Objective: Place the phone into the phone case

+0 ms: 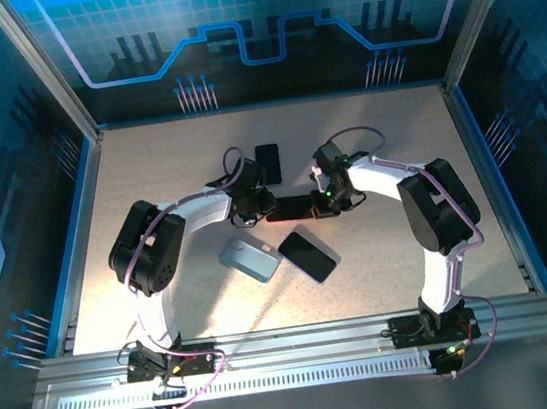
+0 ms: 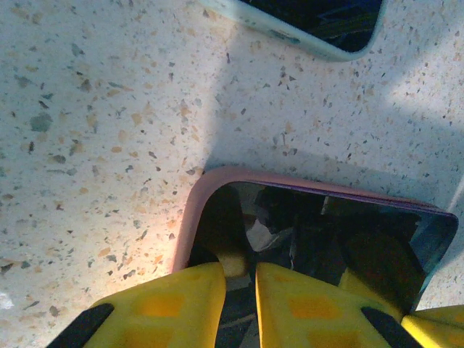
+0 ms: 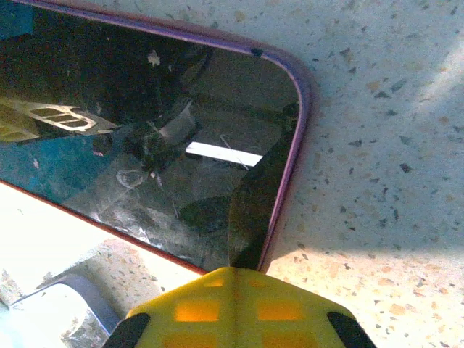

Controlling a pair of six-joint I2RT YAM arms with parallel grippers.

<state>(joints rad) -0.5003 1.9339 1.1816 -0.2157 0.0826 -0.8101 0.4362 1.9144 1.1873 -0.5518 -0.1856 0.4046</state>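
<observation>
The phone (image 1: 292,207), a dark screen with a purple frame, lies flat mid-table in the pink phone case (image 1: 277,216), between my two grippers. In the left wrist view the case's pink rim (image 2: 190,217) wraps the phone's (image 2: 326,232) near corner. My left gripper (image 2: 241,272) (image 1: 254,207) stands over that end, its yellow fingers a narrow gap apart with nothing between them. In the right wrist view the phone (image 3: 145,145) shows a red case edge (image 3: 101,225) along one side. My right gripper (image 3: 233,272) (image 1: 328,200) is shut, its tips on the phone's corner.
A black phone (image 1: 307,256) and a grey-blue case (image 1: 250,260) lie nearer the arm bases. Another dark phone (image 1: 268,163), mint-rimmed in the left wrist view (image 2: 319,22), lies just beyond the left gripper. Metal rails and walls border the table.
</observation>
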